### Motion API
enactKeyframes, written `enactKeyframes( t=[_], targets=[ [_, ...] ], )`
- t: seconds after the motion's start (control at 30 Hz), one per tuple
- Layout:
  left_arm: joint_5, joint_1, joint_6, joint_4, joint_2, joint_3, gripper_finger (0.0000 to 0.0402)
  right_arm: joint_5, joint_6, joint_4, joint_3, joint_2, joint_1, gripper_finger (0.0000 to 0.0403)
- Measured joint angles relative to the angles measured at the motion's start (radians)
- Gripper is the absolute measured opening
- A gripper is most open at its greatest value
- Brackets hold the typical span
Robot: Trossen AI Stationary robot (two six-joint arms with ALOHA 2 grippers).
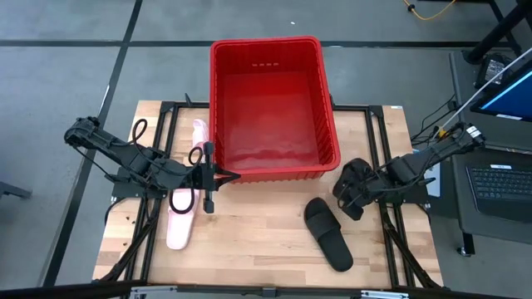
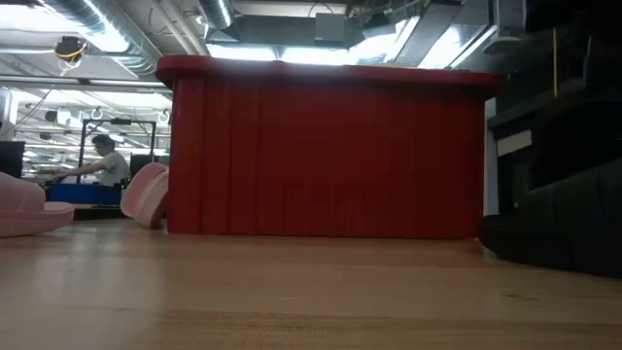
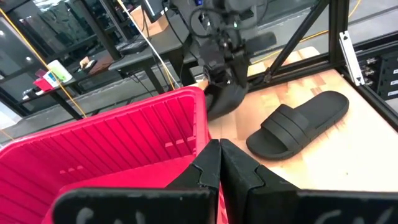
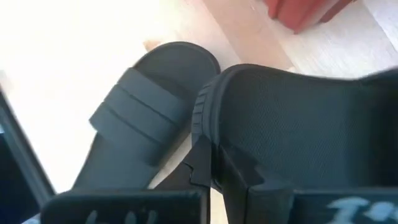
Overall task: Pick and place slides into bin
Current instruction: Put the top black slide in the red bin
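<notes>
One black slide (image 4: pixel 298 118) is pinched at its edge by the right gripper (image 1: pixel 356 193), beside the red bin (image 1: pixel 270 104). It looks light and bendy. The left gripper (image 1: pixel 209 173) is shut, empty.

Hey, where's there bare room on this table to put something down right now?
Most room lies along the table's front edge, between the pink slide and the flat black slide. The bin's floor is bare too. It is crowded right of the bin, where the right end effector grips a black slide, and left of it, by the left end effector.
</notes>
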Motion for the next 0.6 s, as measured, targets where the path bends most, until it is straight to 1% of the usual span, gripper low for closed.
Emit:
enactKeyframes(
  t=[0.13,0.43,0.6],
  targets=[
    [0.000,0.000,0.000,0.000,0.000,0.000,0.0001,0.008,0.021,-0.063,0.073,0.000,0.020,0.0017],
    [0.000,0.000,0.000,0.000,0.000,0.000,0.0001,0.149,0.017,-0.256,0.241,0.002,0.030,0.0017],
    [0.000,0.000,0.000,0.000,0.000,0.000,0.0001,0.184,0.013,-0.360,0.319,0.013,0.030,0.0017]
  ],
)
